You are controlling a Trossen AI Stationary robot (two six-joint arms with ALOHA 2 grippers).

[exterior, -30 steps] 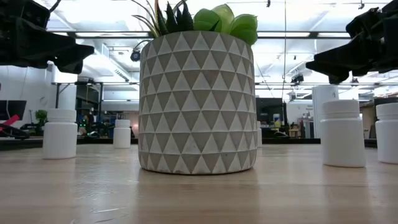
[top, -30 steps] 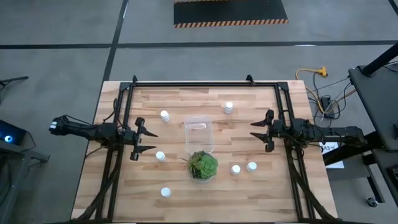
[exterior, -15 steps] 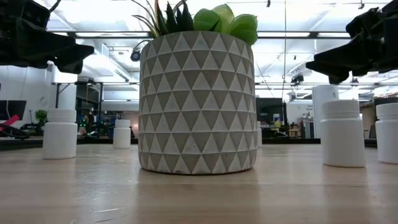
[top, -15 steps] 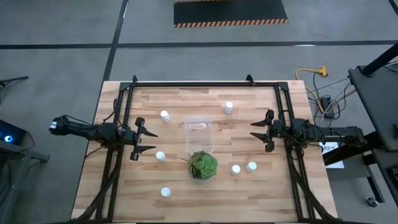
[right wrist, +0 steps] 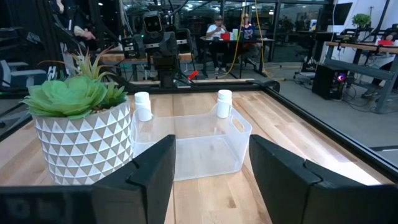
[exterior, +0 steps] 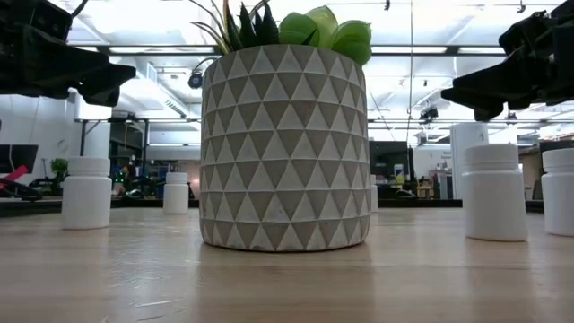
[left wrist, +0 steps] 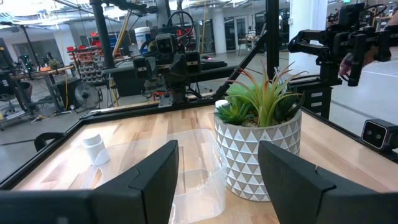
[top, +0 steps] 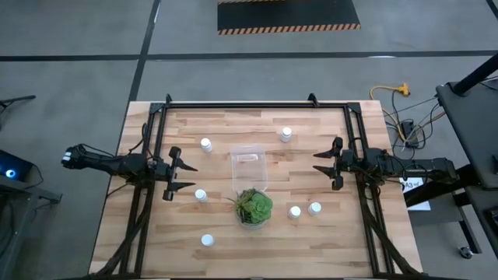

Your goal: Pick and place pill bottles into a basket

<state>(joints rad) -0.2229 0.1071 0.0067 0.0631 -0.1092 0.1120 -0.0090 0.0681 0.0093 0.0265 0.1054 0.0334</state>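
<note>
Nothing has moved since the earlier frame, as far as I see. My left gripper [top: 184, 177] hangs by the worktop's left edge, fingers spread and empty; my right gripper [top: 320, 166] mirrors it at the right edge. Six pill bottles [top: 206, 145] stand scattered around the empty basket [top: 248, 169] at the centre, beside the potted plant [top: 254, 207].

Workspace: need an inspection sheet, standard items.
Surface: wooden table, intact.
Job's things: six pill bottles standing scattered; basket at centre holds none.
Clutter: potted plant touching the basket's near end.
Grippers: left gripper and right gripper open, empty, above the table on either side of the basket.
Cables: yellow plug and cords on the floor, right of the table.
Surroundings: striped mat beyond the table; people seated far off.
</note>
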